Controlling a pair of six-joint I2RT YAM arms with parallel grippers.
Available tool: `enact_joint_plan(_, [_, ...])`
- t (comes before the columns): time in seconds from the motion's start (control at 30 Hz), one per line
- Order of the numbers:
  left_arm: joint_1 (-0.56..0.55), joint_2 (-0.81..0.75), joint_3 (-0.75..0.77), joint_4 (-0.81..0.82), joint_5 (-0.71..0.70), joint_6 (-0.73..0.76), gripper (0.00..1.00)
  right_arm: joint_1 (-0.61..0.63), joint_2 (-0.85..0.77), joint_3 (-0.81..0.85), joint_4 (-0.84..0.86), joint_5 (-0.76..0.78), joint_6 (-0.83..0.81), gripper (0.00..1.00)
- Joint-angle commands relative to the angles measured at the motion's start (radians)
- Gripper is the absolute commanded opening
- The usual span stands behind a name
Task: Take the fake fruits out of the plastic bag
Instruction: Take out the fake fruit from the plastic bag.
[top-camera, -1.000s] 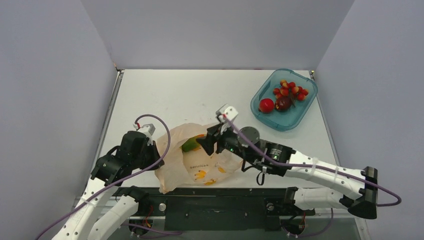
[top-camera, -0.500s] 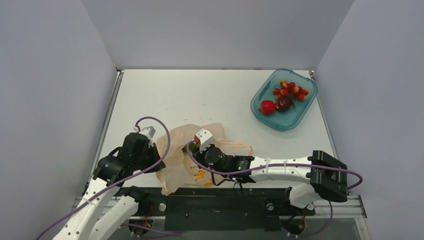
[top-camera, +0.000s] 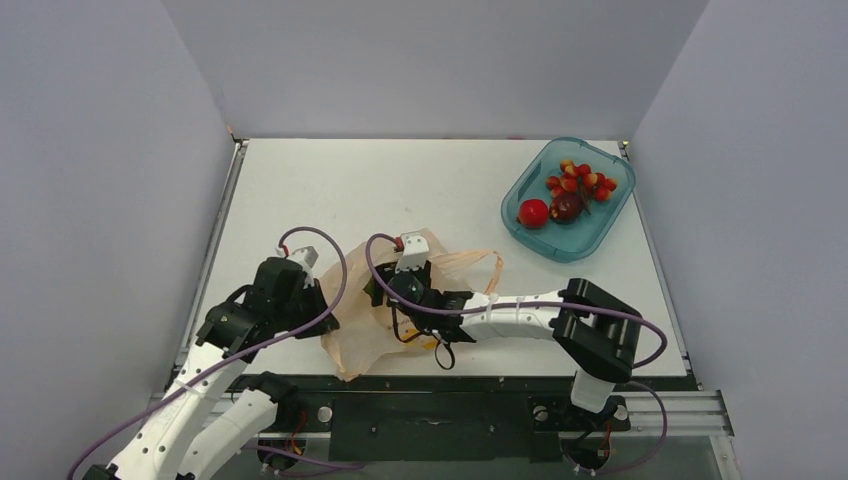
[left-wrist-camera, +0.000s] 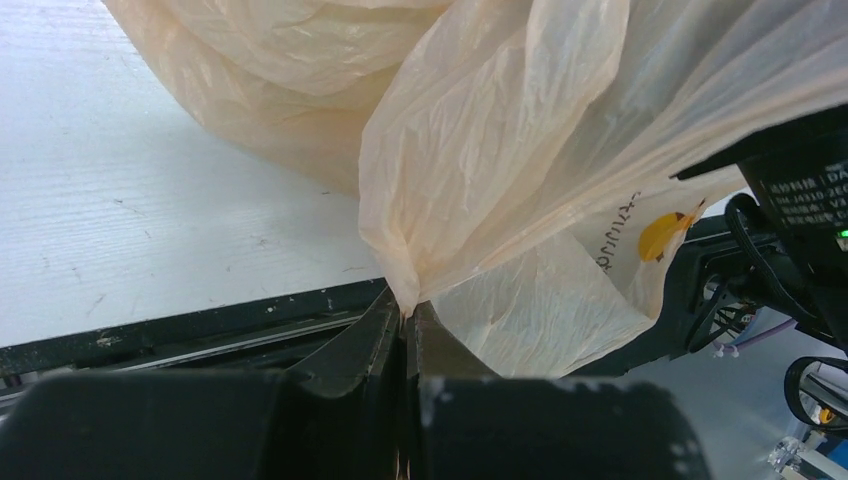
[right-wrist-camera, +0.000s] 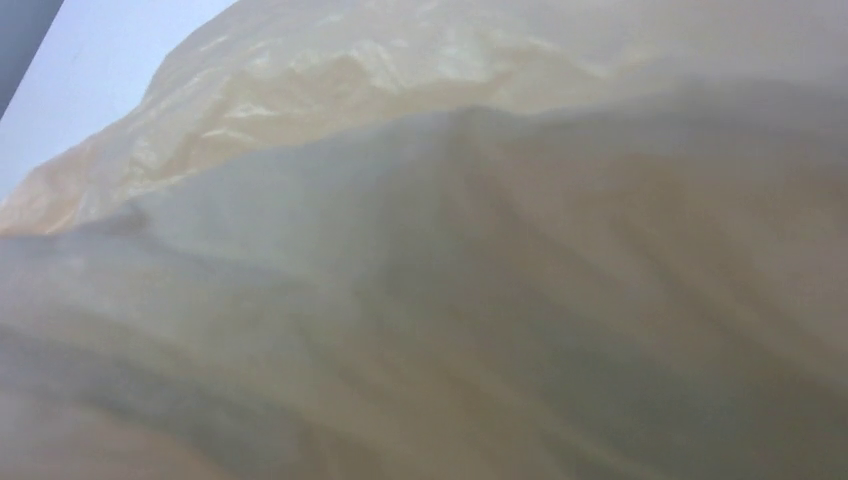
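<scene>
Pale-orange film of the plastic bag (top-camera: 362, 345), at the table's (top-camera: 330, 190) 6 o'clock, carries dark lettering (left-wrist-camera: 620, 235) beside a yellow-orange mark (left-wrist-camera: 665, 235); it is too small and sideways to read. The left gripper (left-wrist-camera: 405, 320), stretched from 7 o'clock, is pinched tight on a fold of bag. The right arm (top-camera: 520, 315) lies low from 4 o'clock, with the right gripper (top-camera: 382, 294) buried in the bag and its jaws hidden. The red berry cluster (top-camera: 578, 178), red ball (top-camera: 533, 211) and maroon fruit (top-camera: 568, 206) sit in the teal tub (top-camera: 580, 242) at 2 o'clock.

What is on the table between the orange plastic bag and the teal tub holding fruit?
Nothing. Only bare white table separates the plastic bag from the teal tub, as the top external view shows.
</scene>
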Motion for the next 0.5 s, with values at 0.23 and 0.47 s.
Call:
enact_joint_plan(0.23, [-0.016,0.008,0.018,0.069,0.032,-0.014,0.0,-0.061,0.183,0.18,-0.005,0.067,0.204,0.86])
enact_joint_plan(0.47, [-0.028,0.017,0.016,0.066,0.04,-0.018,0.0,-0.076,0.372,0.339,0.079,0.022,0.108,0.88])
